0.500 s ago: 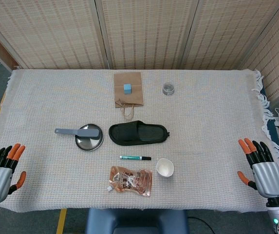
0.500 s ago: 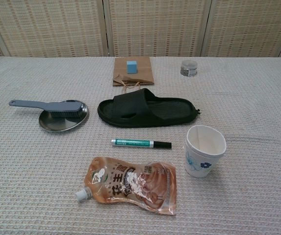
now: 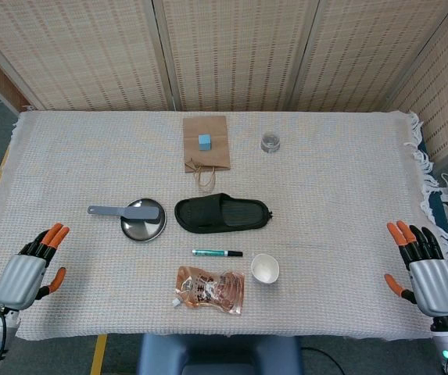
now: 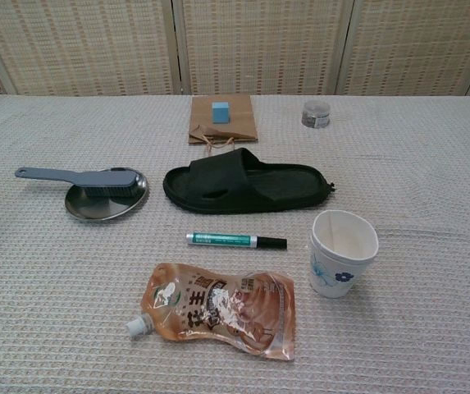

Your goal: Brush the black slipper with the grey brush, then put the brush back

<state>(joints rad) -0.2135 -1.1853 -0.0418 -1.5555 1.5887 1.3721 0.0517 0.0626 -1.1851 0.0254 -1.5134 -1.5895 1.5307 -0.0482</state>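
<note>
The black slipper lies flat at the middle of the table, toe pointing left. The grey brush rests across a round metal dish just left of the slipper, its handle sticking out to the left. My left hand hovers at the near left corner, fingers apart and empty. My right hand sits at the near right edge, also spread and holding nothing. Neither hand shows in the chest view.
A green marker, a paper cup and a brown drink pouch lie in front of the slipper. Behind it a paper bag carries a blue block; a small jar stands to its right.
My left hand has moved inward to the right and slightly down over the table corner. The right hand stayed almost where it was. The objects stayed put.
</note>
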